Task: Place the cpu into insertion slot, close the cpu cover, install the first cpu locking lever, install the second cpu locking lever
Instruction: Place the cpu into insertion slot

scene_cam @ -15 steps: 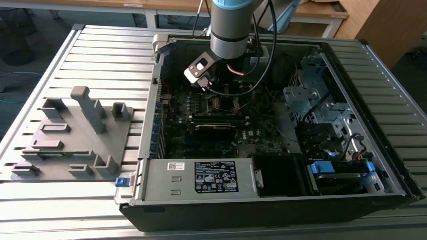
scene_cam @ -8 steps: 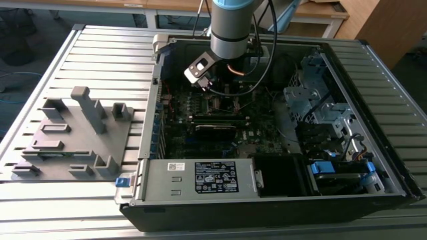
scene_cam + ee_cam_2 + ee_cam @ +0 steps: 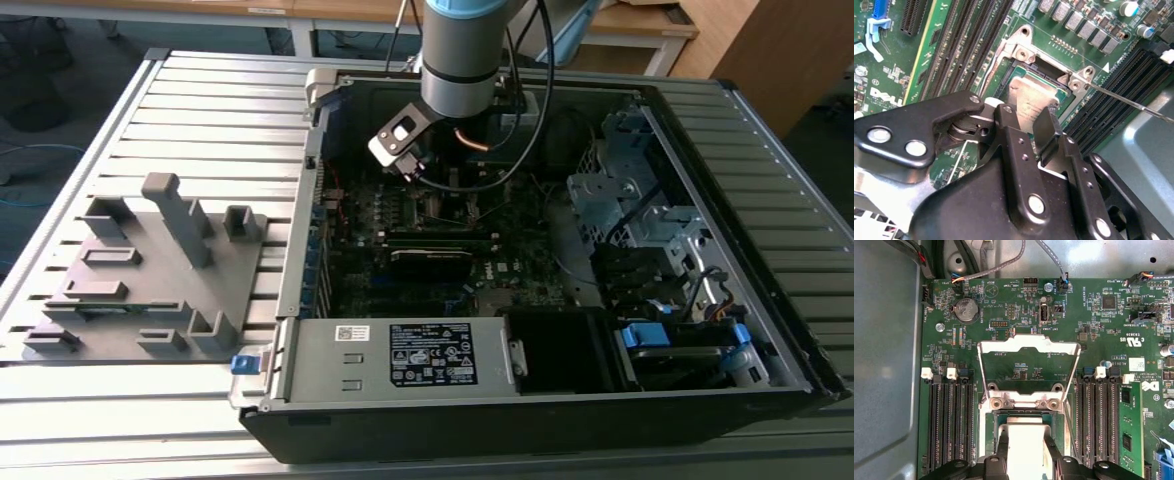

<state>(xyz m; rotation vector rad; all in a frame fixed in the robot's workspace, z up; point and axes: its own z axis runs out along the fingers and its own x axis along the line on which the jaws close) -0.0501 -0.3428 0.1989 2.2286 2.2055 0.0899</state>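
Note:
In both wrist views my gripper (image 3: 1025, 447) (image 3: 1029, 117) is shut on the cpu (image 3: 1024, 437) (image 3: 1026, 100), a flat silver square held by two opposite edges between the black fingers (image 3: 1046, 127). The chip sits low over the insertion slot (image 3: 1026, 414) (image 3: 1041, 67), whose black recess shows beyond its far edge. I cannot tell whether the chip touches the slot. The cpu cover (image 3: 1029, 343) is swung open and lies back from the slot on its hinge. A thin locking lever (image 3: 1124, 100) sticks out to one side. In the exterior view the arm (image 3: 461, 70) reaches down into the open computer case (image 3: 747, 330).
Long black memory slots (image 3: 951, 420) (image 3: 1099, 420) flank the socket on both sides. Cables (image 3: 527, 150) hang beside the arm. A drive cage (image 3: 641, 210) and power supply (image 3: 400, 355) crowd the case. A grey fixture (image 3: 147, 270) stands on the slatted table at the exterior view's left.

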